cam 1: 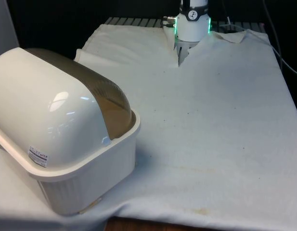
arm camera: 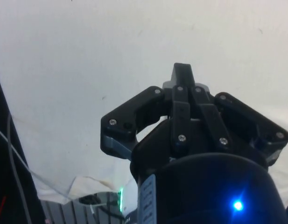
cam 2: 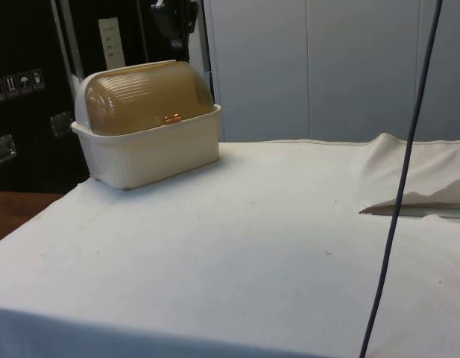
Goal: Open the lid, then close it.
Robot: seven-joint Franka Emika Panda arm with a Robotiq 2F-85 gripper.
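- Nearest you in the front view, on that view's left, sits the bread box (cam 1: 66, 144). It's a cream plastic tub with a ribbed lower wall and a rounded white shell at its back.
- Over it curves the lid (cam 2: 151, 97), a smoky brown, see-through roll-top with fine ribs across it. In the side view it reaches right down to the tub's rim, so I'd call it shut.
- On the lid's lower edge there's a small coppery handle (cam 2: 172, 118). That looks like your grab point, and it's a slim one.
- Task status, as I read it: nothing is open yet. Both the opening and the closing are left to do.
- Moving out, the desk under its white cloth (cam 1: 215, 134) stretches away from the box. The fabric is soft and matte, with a few specks and faint stains on it.
- The cloth rumples into folds towards the far end, where it's split around the arm's base (cam 1: 193, 24).
- In the wrist view the gripper (arm camera: 183, 74) is over plain cloth, with the bread box nowhere close to it.
- The fingers there look drawn narrow, tips together, and they hold nothing.
- My guess is you've a long reach ahead before that handle comes into play. The smooth curved lid should roll back rather than lift.
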